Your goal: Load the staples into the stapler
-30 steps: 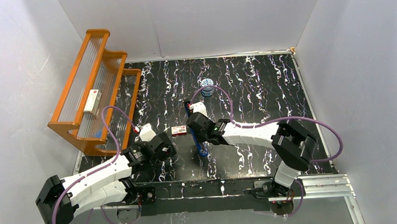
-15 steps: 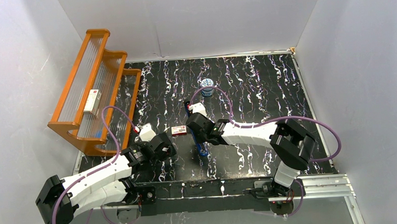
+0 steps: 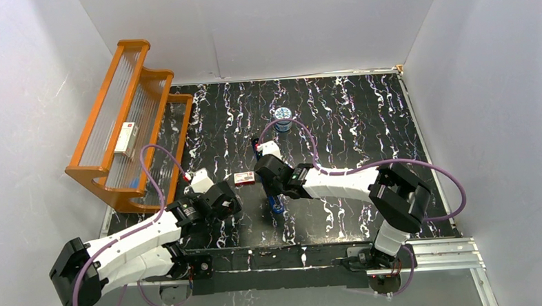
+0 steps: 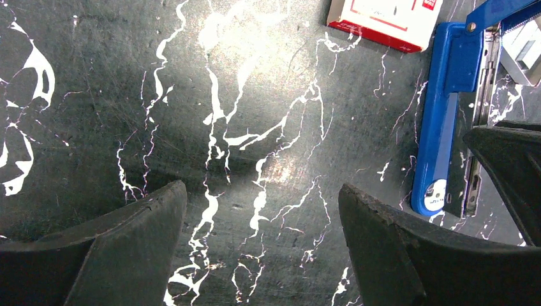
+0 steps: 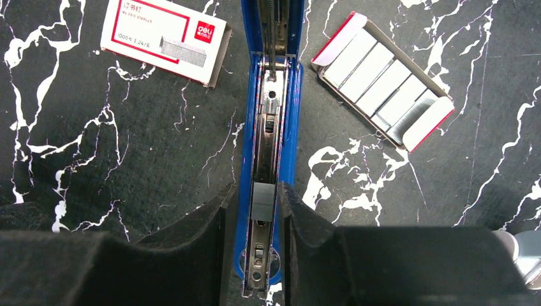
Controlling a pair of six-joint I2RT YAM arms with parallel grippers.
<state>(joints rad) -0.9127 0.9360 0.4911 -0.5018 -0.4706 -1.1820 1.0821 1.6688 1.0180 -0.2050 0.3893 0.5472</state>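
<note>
As the right wrist camera shows it, stapler (image 5: 268, 140): open, blue base flat on the black marbled table (image 5: 96, 159), metal rail facing up, running near to far down the middle.
right gripper (image 5: 258, 191): opening over the stapler's near part, one fingertip on each side of the rail.
rail: a grey block sits between the fingers; staples or pusher, cannot tell.
staples (image 5: 383, 80): silvery strips in a pale tray with red-and-white end flaps, on the table just right of the stapler, set at an angle, not touching it.
printed staple box (image 5: 166, 41): white with a red border, on the table left of the stapler, towards the far end, apart from it.
left wrist view, left gripper (image 4: 261, 223): released, fingers (image 4: 127, 248) wide apart over bare table, holding nothing.
left wrist view, stapler: at the right edge, blue arm raised at the top right corner; printed staple box just left of it, at the far edge.
top view, arms: both reach to the table's middle, left gripper just left of the stapler.
top view, rack (image 3: 125, 125): orange, far left, with a long white box (image 3: 125, 139) lying on it.
top view, small blue-and-white object (image 3: 282, 118): beyond the stapler's far end, apart from it.
</note>
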